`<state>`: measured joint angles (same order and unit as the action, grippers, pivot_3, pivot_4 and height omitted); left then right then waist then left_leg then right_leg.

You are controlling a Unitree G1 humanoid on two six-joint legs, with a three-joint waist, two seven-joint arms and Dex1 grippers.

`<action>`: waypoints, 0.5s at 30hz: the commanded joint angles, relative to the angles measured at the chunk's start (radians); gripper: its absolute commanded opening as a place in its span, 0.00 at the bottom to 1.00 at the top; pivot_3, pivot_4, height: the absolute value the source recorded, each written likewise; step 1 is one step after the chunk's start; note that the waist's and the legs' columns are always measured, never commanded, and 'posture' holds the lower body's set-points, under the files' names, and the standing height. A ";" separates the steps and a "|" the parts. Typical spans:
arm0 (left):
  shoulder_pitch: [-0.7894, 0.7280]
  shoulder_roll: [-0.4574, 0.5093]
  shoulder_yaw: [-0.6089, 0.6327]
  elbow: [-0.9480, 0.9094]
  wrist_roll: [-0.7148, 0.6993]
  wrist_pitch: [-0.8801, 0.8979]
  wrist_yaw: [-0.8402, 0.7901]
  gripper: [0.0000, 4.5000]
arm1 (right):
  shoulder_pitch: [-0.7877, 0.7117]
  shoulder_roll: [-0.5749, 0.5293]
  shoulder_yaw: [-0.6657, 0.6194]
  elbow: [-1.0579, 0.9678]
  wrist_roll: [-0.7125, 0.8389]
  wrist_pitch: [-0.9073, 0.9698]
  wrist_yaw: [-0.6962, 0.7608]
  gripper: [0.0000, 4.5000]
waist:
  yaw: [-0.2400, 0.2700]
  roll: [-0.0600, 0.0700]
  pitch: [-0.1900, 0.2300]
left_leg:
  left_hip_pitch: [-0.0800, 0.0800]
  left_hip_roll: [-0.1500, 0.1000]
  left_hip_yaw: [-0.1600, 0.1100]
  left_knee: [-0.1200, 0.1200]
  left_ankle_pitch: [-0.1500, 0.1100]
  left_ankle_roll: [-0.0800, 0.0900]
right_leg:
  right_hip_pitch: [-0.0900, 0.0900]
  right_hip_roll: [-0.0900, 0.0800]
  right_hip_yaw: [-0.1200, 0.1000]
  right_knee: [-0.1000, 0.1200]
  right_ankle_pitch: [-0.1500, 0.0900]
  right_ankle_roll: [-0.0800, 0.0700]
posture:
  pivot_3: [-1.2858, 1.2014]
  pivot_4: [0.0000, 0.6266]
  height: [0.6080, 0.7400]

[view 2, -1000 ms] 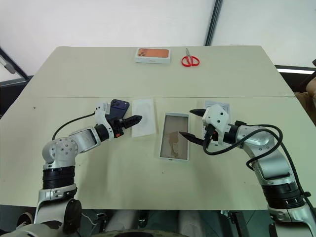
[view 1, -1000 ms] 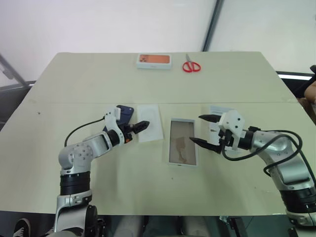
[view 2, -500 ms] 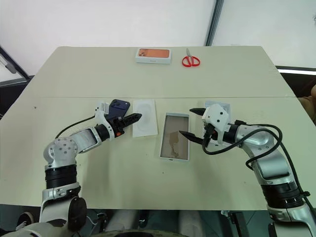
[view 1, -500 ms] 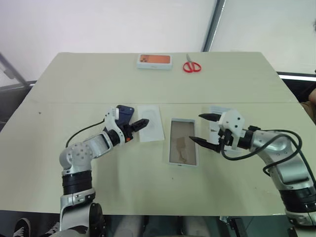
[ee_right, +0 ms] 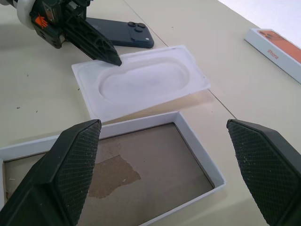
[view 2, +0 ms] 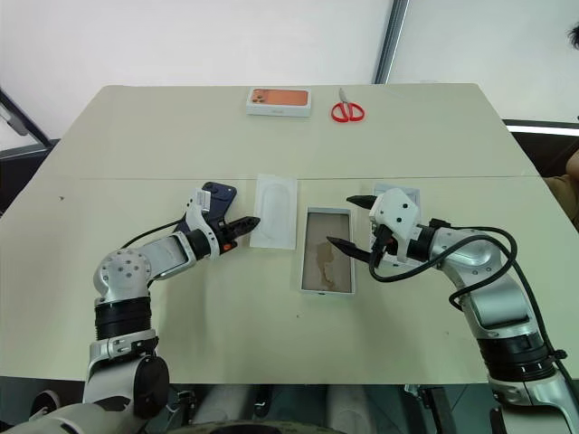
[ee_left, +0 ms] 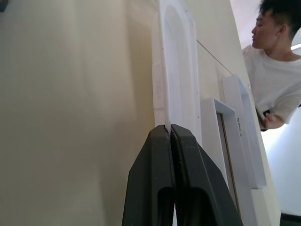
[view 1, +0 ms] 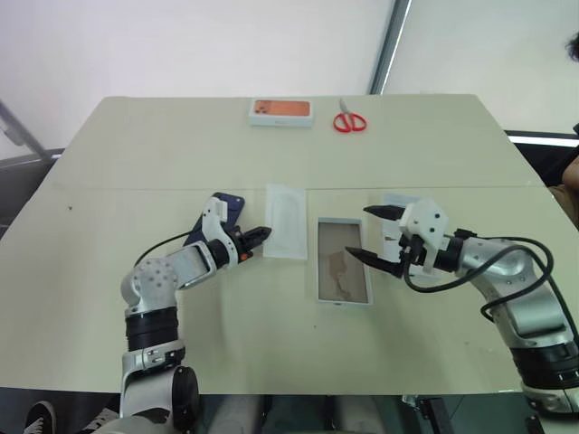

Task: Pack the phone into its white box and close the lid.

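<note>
White card (ee_right: pixel 141 80) edge is pinched in my left pincer (view 2: pixel 251 221); I should drag it clear gently, right pincer (view 2: pixel 351 224) spread wide.

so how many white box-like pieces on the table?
4. Shallow white box tray at centre, flat white moulded insert just left of it, white lid partly hidden behind the right gripper, orange-topped white box at the far edge.

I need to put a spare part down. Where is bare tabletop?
Bare: the near strip in front of the white box, and the band between the orange-topped box and the white card. Crowded: the middle row, phone through box.
</note>
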<state>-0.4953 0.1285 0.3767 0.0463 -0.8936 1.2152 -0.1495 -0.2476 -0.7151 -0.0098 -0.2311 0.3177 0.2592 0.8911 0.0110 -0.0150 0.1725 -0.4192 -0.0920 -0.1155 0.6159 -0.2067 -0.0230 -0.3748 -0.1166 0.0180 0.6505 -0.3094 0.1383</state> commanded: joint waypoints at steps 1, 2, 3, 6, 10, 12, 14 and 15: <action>-0.011 0.028 0.018 -0.029 -0.030 0.009 -0.016 0.01 | 0.003 -0.002 -0.013 -0.042 0.017 0.007 0.008 1.00 | -0.001 0.000 0.000 | 0.000 0.000 0.000 0.000 0.000 0.000 | 0.000 0.000 0.000 0.000 0.000 0.000 | 0.52 0.24 1.00; -0.013 0.034 0.022 -0.033 -0.037 0.016 -0.015 0.01 | 0.008 -0.002 -0.011 -0.053 0.031 0.020 0.017 1.00 | -0.002 0.000 0.000 | 0.000 0.000 0.000 0.000 0.000 0.000 | 0.000 0.000 0.000 0.000 0.000 0.000 | 0.52 0.24 1.00; -0.015 0.039 0.038 -0.034 -0.054 0.014 -0.021 0.01 | 0.025 -0.007 -0.007 -0.078 0.063 0.049 0.037 1.00 | -0.001 0.000 0.000 | 0.000 0.000 0.000 0.000 0.000 0.000 | 0.000 0.000 0.000 0.000 0.000 0.000 | 0.52 0.24 1.00; -0.018 0.070 0.068 -0.044 -0.106 0.046 -0.040 0.01 | 0.099 -0.032 0.031 -0.170 0.118 0.121 0.094 1.00 | 0.000 0.000 0.000 | 0.000 0.000 0.000 0.000 0.000 0.000 | -0.001 0.000 0.000 0.000 0.000 0.000 | 0.52 0.24 1.00; -0.028 0.091 0.095 -0.056 -0.164 0.079 -0.031 0.01 | 0.159 -0.068 0.073 -0.214 0.095 0.125 0.134 1.00 | 0.000 0.000 0.000 | 0.000 0.000 0.000 0.000 0.000 0.000 | 0.000 0.000 0.000 0.000 0.000 0.000 | 0.52 0.24 1.00; -0.033 0.089 0.109 -0.050 -0.185 0.085 -0.018 0.01 | 0.161 -0.068 0.075 -0.211 0.091 0.124 0.133 1.00 | 0.001 0.000 0.000 | 0.000 0.000 0.000 0.001 0.000 0.000 | 0.000 0.000 0.000 0.000 0.000 0.000 | 0.52 0.24 1.00; -0.040 0.100 0.107 -0.060 -0.194 0.084 -0.014 0.01 | 0.157 -0.081 0.142 -0.165 -0.005 0.060 0.144 1.00 | 0.001 0.000 0.000 | 0.000 0.000 0.000 0.001 0.000 0.000 | 0.001 0.000 0.000 0.000 0.000 0.000 | 0.52 0.24 1.00; -0.043 0.102 0.108 -0.061 -0.199 0.086 -0.009 0.01 | 0.154 -0.084 0.164 -0.147 -0.033 0.044 0.150 1.00 | 0.001 0.000 0.000 | 0.000 0.000 0.000 0.001 0.000 0.000 | 0.000 0.000 0.000 0.000 0.000 0.000 | 0.52 0.24 1.00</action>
<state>-0.5152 0.2178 0.4643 0.0237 -1.0565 1.3007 -0.1649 -0.0880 -0.7923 0.1241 -0.3882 0.3280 0.3407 1.0303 0.0120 -0.0153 0.1724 -0.4193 -0.0920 -0.1158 0.6167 -0.2069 -0.0229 -0.3746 -0.1168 0.0178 0.6504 -0.3094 0.1384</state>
